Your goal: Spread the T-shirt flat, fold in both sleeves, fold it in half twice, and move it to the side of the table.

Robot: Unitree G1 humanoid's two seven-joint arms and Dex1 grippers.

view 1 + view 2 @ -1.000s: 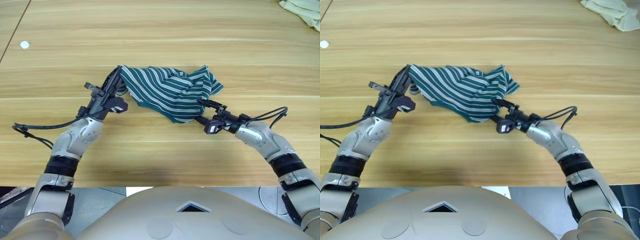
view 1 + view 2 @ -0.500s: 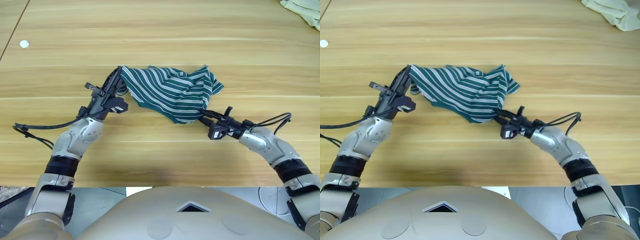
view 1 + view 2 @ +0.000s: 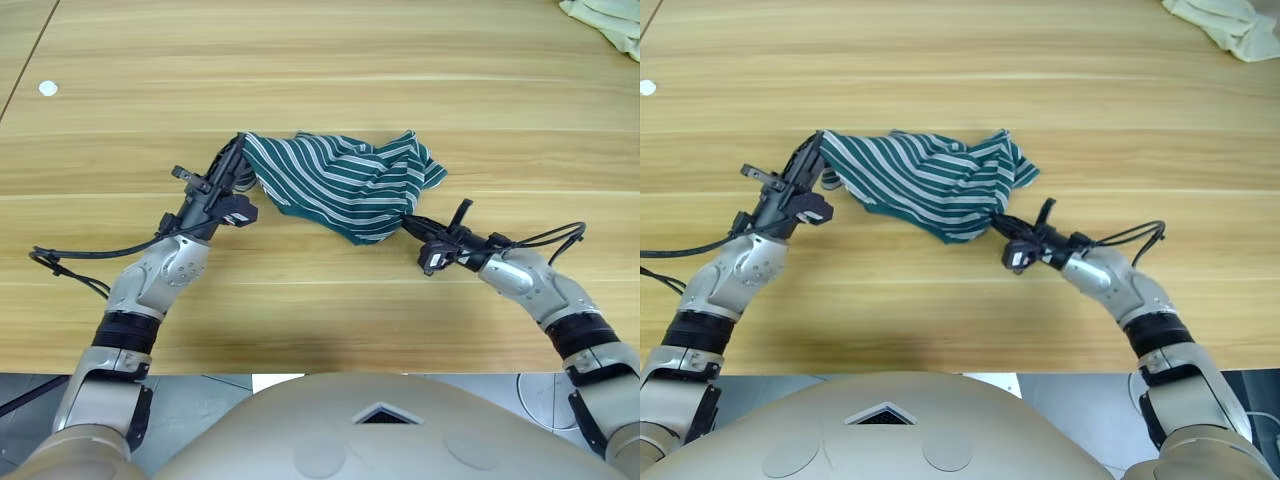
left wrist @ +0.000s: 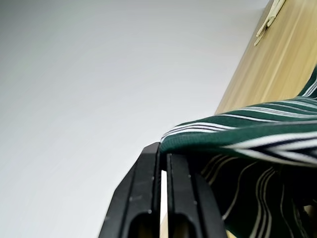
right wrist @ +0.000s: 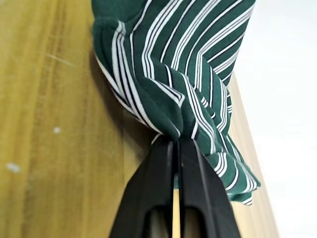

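Currently, I hold the bunched T-shirt (image 3: 345,185) low over the table (image 3: 300,60), left fingers (image 4: 141,193) and right fingers (image 5: 198,198) each clenched on an edge.
Risk: both grips look shallow; pulling apart may slip fabric free.

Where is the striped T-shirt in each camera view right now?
Left eye view: T-shirt bunched at mid-table.
Right eye view: T-shirt slightly left of centre.
Left wrist view: T-shirt edge pinched by left gripper.
Right wrist view: gathered T-shirt fold pinched by right gripper.
Shared landmark: wooden table.
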